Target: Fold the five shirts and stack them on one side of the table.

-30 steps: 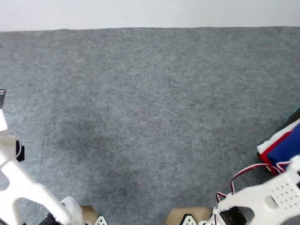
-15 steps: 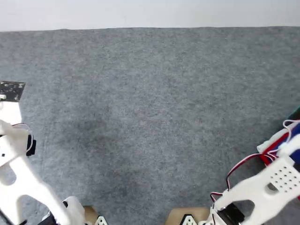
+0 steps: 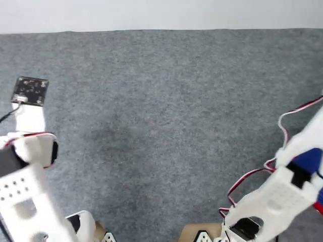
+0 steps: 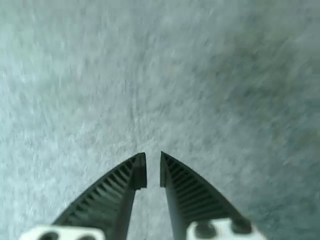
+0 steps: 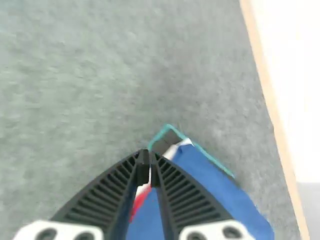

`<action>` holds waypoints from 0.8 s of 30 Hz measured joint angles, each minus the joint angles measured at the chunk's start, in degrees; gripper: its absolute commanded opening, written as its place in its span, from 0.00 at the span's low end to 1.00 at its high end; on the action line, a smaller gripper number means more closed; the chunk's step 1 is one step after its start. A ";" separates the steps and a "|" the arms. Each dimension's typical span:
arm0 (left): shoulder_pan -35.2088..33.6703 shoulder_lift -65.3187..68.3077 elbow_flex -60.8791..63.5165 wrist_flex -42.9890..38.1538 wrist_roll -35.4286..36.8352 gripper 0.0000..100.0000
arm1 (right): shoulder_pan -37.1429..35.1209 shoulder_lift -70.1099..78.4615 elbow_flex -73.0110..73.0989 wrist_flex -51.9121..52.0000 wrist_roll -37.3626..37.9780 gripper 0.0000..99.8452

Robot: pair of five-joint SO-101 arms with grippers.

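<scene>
A stack of folded shirts [image 5: 210,195] lies at the table's right edge: a blue one on top, with white, red and teal layers showing at its corner. In the high view the right arm covers most of the stack [image 3: 308,161]. My right gripper [image 5: 146,167] is shut, its tips touching, just over the stack's corner and holding nothing. My left gripper [image 4: 148,172] hangs over bare grey mat with only a narrow slit between its tips and nothing in it. The left arm [image 3: 30,151] stands at the table's left side.
A grey felt mat [image 3: 166,101] covers the table. Its wooden right edge [image 5: 265,90] runs close beside the stack. A white wall [image 3: 161,12] borders the far side. Red and white cables [image 3: 252,176] loop off the right arm.
Both arms have swung up and further over the table. The left wrist moved in from the left edge. The right arm rose over the stack and hides more of it.
</scene>
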 measured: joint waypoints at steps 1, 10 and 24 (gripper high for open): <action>1.58 -1.05 0.09 -0.53 1.49 0.06 | -1.14 -2.11 1.85 0.00 -0.09 0.01; 16.35 -2.73 9.67 -5.89 20.22 0.05 | -9.49 -27.43 31.21 0.00 -9.49 0.01; 19.08 -2.90 26.90 -15.91 25.49 0.00 | -17.93 -68.31 89.41 -7.30 -24.62 0.01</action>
